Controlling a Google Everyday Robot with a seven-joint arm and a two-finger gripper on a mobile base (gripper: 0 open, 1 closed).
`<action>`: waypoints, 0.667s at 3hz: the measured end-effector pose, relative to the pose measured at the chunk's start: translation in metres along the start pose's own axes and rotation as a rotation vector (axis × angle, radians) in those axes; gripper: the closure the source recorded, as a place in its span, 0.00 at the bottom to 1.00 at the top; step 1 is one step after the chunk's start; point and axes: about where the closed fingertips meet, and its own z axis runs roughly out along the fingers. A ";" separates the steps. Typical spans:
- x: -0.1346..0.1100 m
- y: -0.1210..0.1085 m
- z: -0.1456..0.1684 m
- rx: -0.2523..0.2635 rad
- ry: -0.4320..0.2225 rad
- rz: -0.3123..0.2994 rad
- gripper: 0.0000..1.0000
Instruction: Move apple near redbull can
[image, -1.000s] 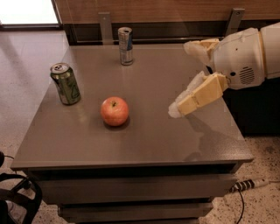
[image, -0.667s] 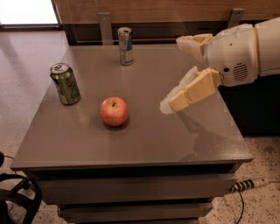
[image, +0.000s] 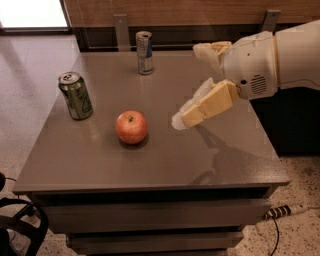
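The red-orange apple (image: 131, 126) sits on the grey table (image: 165, 165), left of centre. The redbull can (image: 144, 52), slim and silver-blue, stands upright near the table's far edge, well behind the apple. My gripper (image: 186, 85) hangs above the table, right of the apple and a short way from it. It is open and empty, with its two cream fingers spread apart: one (image: 210, 50) higher up, the other (image: 202, 107) pointing down-left toward the apple.
A wider green can (image: 75, 95) stands upright at the table's left side, left of and behind the apple. My white arm (image: 280, 60) reaches in from the right. A cable (image: 282, 212) lies on the floor at the lower right.
My gripper has moved left across the table, closer to the apple. The apple and both cans have not moved.
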 end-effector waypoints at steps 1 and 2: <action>0.015 -0.005 0.051 -0.041 -0.094 0.003 0.00; 0.038 -0.007 0.088 -0.055 -0.165 -0.006 0.00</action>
